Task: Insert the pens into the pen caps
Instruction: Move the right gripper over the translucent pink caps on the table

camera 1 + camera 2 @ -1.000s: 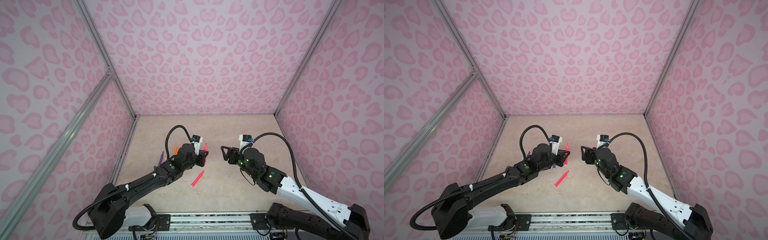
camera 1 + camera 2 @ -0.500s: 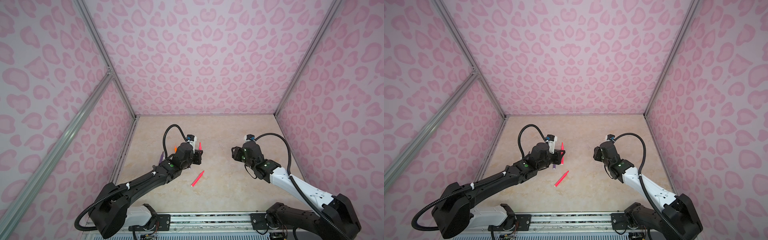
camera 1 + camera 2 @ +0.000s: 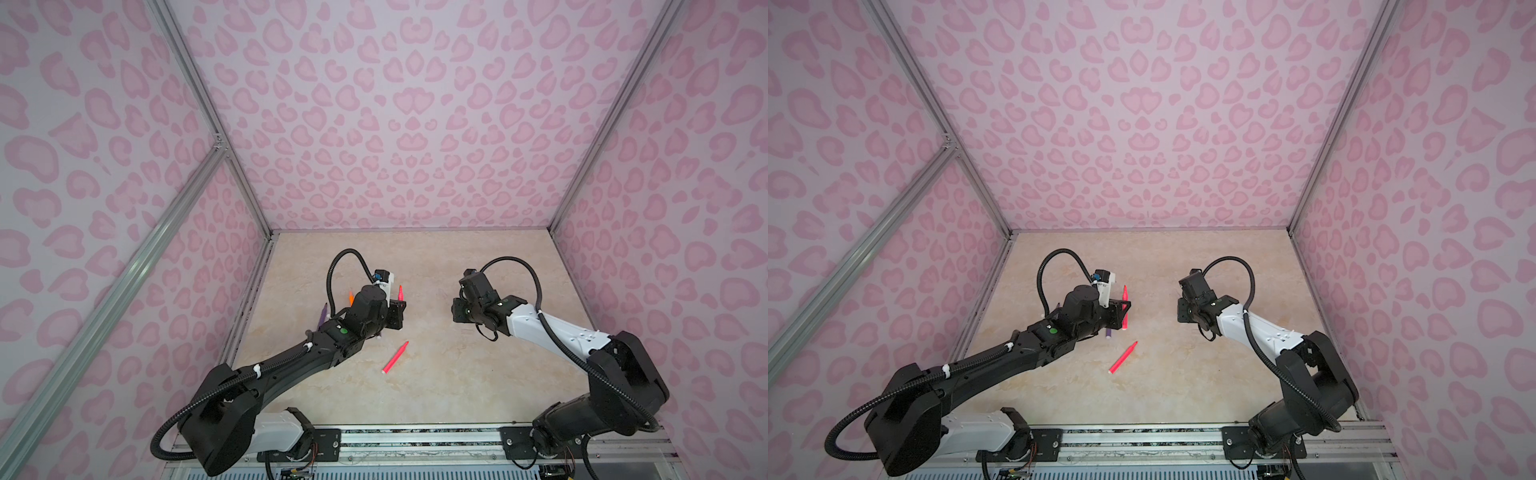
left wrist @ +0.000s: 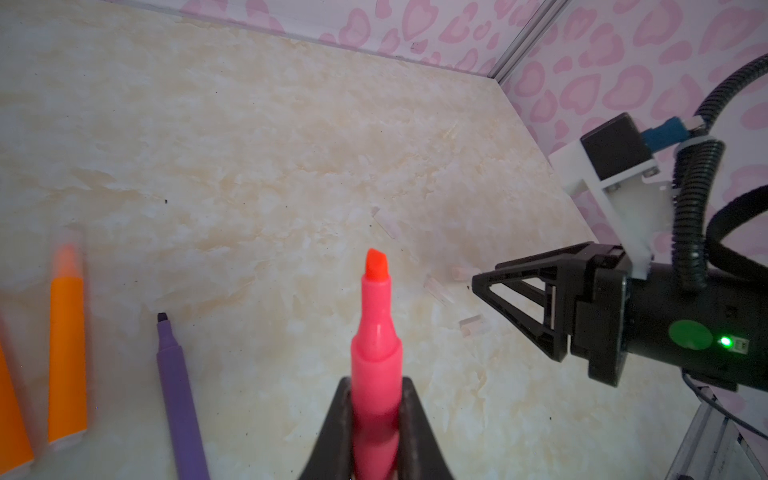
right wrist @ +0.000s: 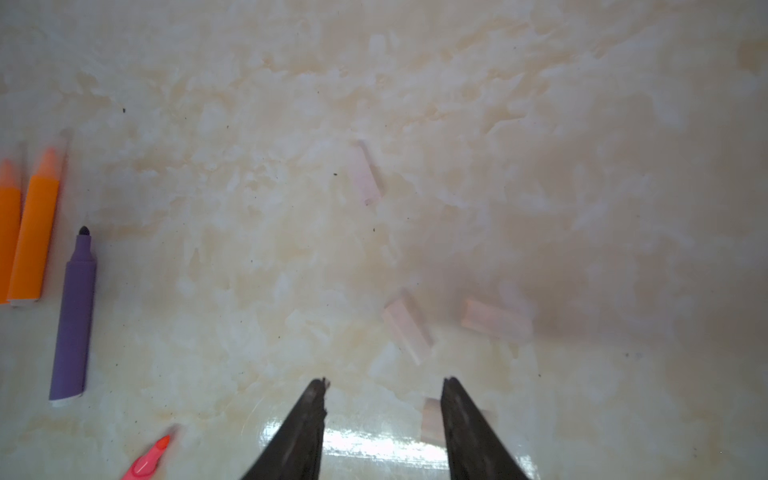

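Pen held, cap next.
My left pincer (image 4: 377, 380) clamps the pink pen (image 4: 376, 332), tip free for capping; my right pincer (image 5: 384, 382), part open and empty, hangs over pen caps (image 5: 405, 328) right of centre on the tabletop (image 5: 249, 124).

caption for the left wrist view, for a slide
Left hand grips an uncapped pink-red marker pen, right hand beside faint clear plastic caps.

Right gripper (image 5: 385, 380) tipped down, jaws narrowed; clear cap (image 5: 431, 417) now by its fingertip (image 5: 455, 401). Left gripper (image 4: 376, 392), gripping pink pen (image 4: 376, 324), backed off slightly.
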`<control>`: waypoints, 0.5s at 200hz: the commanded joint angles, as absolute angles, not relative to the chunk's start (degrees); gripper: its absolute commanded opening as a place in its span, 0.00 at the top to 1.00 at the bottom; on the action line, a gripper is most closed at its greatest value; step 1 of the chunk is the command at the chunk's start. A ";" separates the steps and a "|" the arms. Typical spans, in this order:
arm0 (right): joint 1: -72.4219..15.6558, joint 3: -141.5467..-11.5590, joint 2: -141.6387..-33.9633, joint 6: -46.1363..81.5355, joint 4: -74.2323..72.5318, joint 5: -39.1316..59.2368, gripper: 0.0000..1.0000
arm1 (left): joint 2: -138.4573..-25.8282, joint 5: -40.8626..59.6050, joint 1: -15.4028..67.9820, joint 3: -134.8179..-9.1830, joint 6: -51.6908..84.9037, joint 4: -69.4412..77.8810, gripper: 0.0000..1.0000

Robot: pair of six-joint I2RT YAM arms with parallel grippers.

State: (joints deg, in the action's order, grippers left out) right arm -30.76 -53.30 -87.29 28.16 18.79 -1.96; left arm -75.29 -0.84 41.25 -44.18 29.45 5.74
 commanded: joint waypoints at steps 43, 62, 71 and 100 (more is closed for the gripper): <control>-31.29 -55.38 -92.81 25.60 25.81 -5.50 0.62 | -75.30 -0.66 41.14 -45.06 29.09 5.64 0.97; -31.40 -55.70 -93.99 25.09 26.36 -5.05 0.63 | -75.30 -0.62 41.21 -45.02 29.09 5.64 0.97; -31.43 -56.06 -94.63 24.88 26.61 -4.89 0.64 | -75.32 -0.56 41.21 -45.04 29.11 5.65 0.97; -32.10 -57.41 -96.99 24.26 27.37 -4.91 0.65 | -75.50 -0.46 41.14 -45.22 29.09 5.52 0.97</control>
